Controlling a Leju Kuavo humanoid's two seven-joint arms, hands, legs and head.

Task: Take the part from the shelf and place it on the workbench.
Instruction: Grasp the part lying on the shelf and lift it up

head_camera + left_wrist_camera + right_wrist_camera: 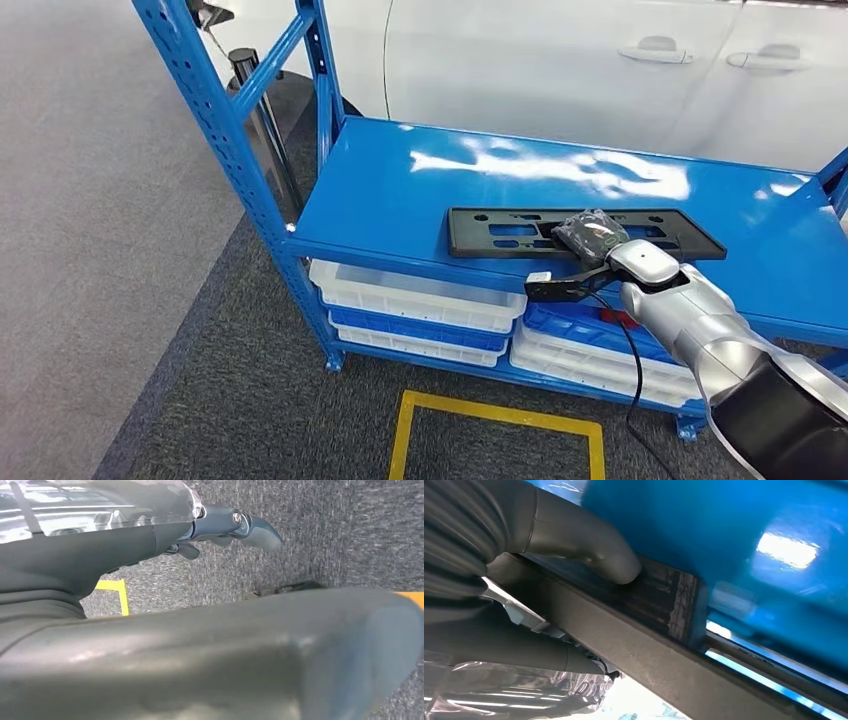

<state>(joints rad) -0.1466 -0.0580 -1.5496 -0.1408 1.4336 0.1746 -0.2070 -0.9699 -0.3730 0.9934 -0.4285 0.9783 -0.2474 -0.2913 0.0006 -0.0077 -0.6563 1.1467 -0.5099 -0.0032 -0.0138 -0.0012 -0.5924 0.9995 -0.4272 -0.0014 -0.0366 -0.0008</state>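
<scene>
- A blue metal shelf rack (pixel 380 190) stands on the floor, and bright light shines off its flat top.
- White trays (pixel 415 295) and blue trays (pixel 420 328) sit stacked under the top.
- A white car (pixel 560 70) is parked right behind the rack, and two door handles (pixel 655 50) show on it.
- The floor is grey carpet (pixel 90 250), darker near the rack.
- A yellow square of tape (pixel 500 415) marks the floor in front.
</scene>
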